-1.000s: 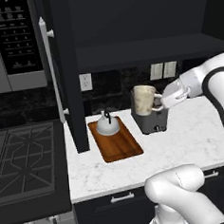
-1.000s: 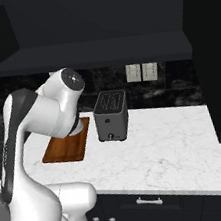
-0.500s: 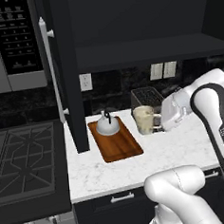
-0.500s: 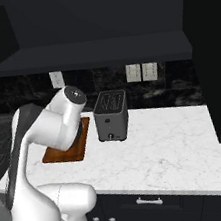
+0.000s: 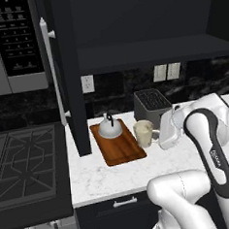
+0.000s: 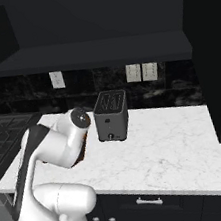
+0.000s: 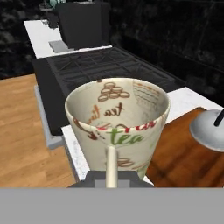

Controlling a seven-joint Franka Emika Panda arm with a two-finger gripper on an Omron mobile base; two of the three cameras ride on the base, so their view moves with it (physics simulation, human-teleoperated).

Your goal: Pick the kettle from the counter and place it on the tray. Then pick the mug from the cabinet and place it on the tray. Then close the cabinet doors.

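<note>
Kettle already on tray; gripper clamped on the handle of mug, held just beside the tray's near corner. Mug placement and closing of cabinet doors remain.

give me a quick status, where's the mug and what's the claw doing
Claw shut on mug by its handle. Mug upright, just right of tray, not on it yet. Kettle sits on tray's far end; near end free. Cabinet doors open.
</note>
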